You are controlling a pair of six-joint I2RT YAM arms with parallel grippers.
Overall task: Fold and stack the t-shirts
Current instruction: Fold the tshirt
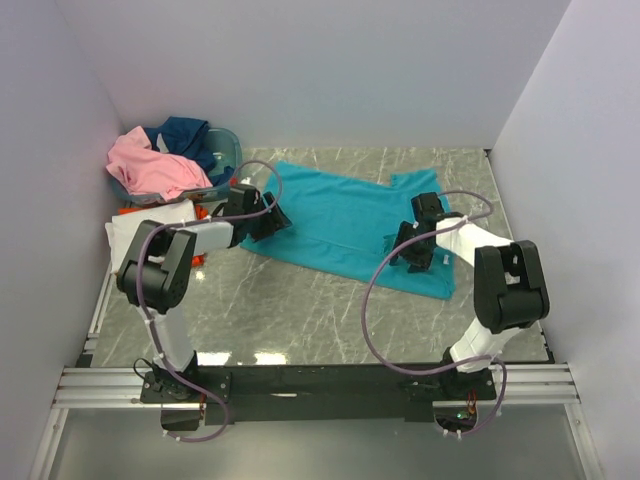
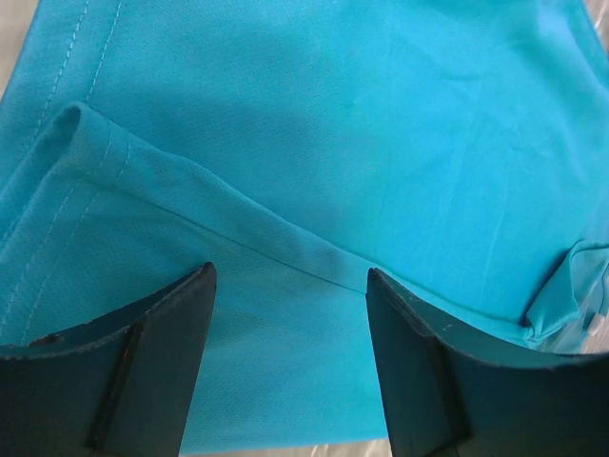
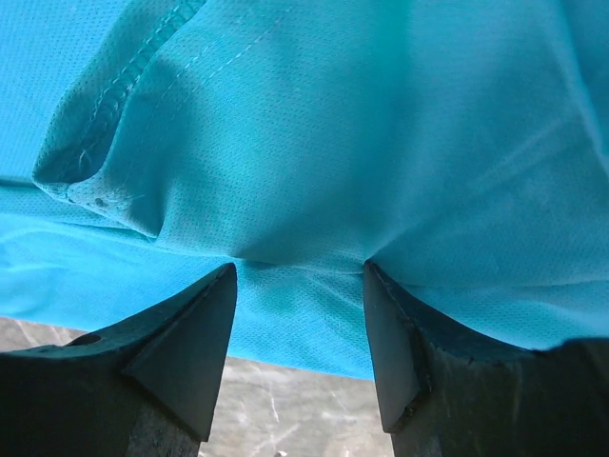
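Wide-jawed, left gripper [image 2: 290, 269] and right gripper [image 3: 299, 267] sit low at opposite edges of the teal t-shirt [image 1: 340, 215] spread on the marble table [image 1: 300, 320].

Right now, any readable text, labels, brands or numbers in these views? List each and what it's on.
None readable.
The teal t-shirt: plain cloth and stitching only in both wrist views, no tag or print.
The pink t-shirt, the navy t-shirt and the basket: no marking legible from above.
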